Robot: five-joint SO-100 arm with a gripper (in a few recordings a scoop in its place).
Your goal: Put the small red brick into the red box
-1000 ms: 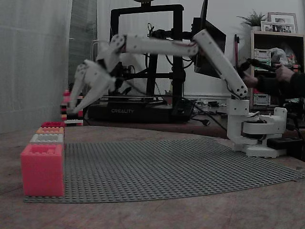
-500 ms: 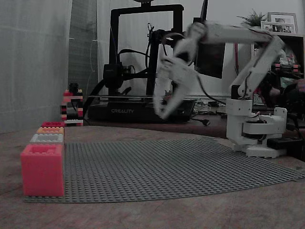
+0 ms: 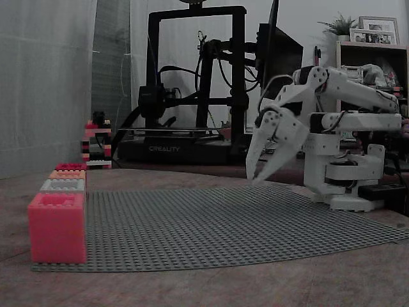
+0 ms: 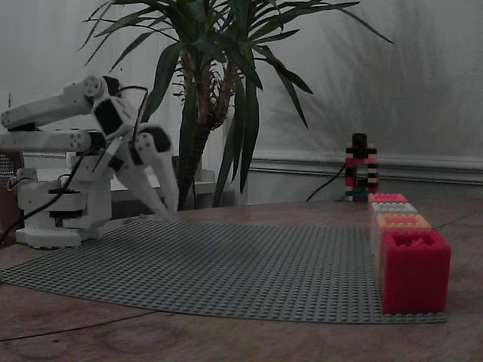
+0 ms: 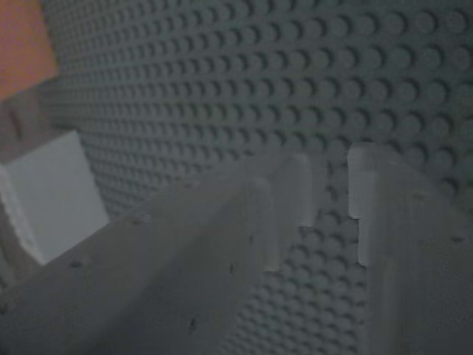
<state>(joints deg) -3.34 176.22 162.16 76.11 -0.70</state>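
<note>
Arm: folded back over its base, upper links doubled up, wrist angled downward.
Claw [image 3: 257,177]: tips pointing down, low; fingers [image 5: 292,200] seemingly parted by a narrow gap, nothing between them.

Wide studded grey baseplate [image 3: 223,220] open across its middle, row of brick boxes [image 3: 59,217] lining one edge, striped brick tower [image 4: 360,167] standing behind them, arm base [image 3: 342,176] at the opposite edge.
</note>
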